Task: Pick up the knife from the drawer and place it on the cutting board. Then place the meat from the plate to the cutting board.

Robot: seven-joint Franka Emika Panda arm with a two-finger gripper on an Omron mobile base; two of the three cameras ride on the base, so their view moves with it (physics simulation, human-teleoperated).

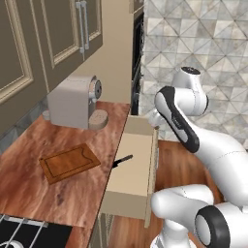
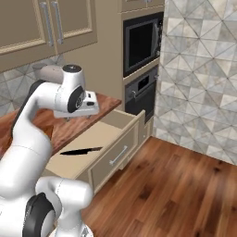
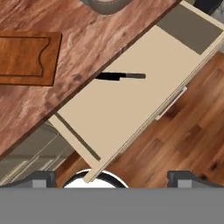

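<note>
Hand view: knife (image 3: 120, 76) lies upper center in the pulled-out drawer (image 3: 131, 113); cutting board (image 3: 26, 59) at upper left; gripper (image 3: 111, 177) spread wide, holding nothing.

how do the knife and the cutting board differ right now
The knife is slim, with a black blade; the cutting board is a broad, flat, reddish-brown slab. The knife lies inside the open drawer, while the cutting board sits up on the counter. Both lie flat and untouched.
</note>
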